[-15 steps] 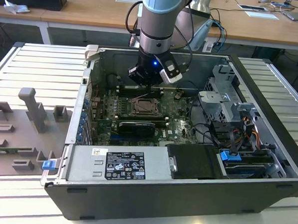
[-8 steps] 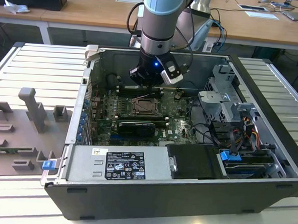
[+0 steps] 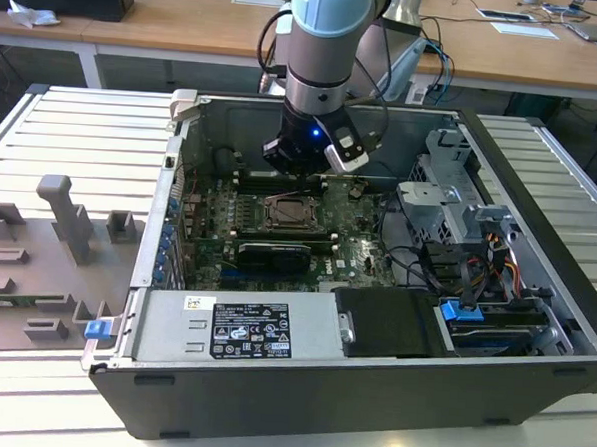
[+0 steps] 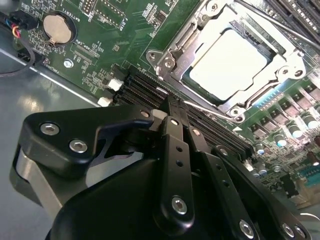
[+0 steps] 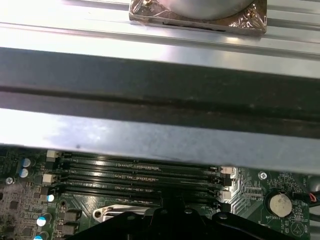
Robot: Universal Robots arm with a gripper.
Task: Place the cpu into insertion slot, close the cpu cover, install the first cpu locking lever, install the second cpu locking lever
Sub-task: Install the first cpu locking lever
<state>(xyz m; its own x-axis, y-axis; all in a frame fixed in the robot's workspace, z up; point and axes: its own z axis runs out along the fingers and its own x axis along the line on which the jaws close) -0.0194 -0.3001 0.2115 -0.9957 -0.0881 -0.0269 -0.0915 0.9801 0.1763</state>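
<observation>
Fingers [image 4: 172, 145] of the black, bolted metal gripper [image 4: 171, 104] nearest in the second wrist view, drawn together to one narrow tip, with nothing visible between them. Closed like this probably to give a slim point for pushing, not for carrying. Hangs just over the long black memory slots [image 4: 142, 87] of the green motherboard [image 4: 115, 35], near the closest corner of the square dark insertion slot with metal rim [image 3: 297, 215], but, as far as can be seen, not touching it.

Just beyond, thin square silver cpu cover [image 4: 175, 54] lying flat and closed, with the small flat cpu of pale silver-grey top [image 4: 231, 59] showing through the middle opening. Sits level inside the insertion slot, already placed, presumably for pressing down on its edges while leaving the top free.

Thin steel lever rods [image 4: 270, 20] along the sides of the cover; latched or loose, cannot tell. Farther off, round silver coin battery [image 4: 55, 24] and grey case floor [image 4: 45, 95].
</observation>
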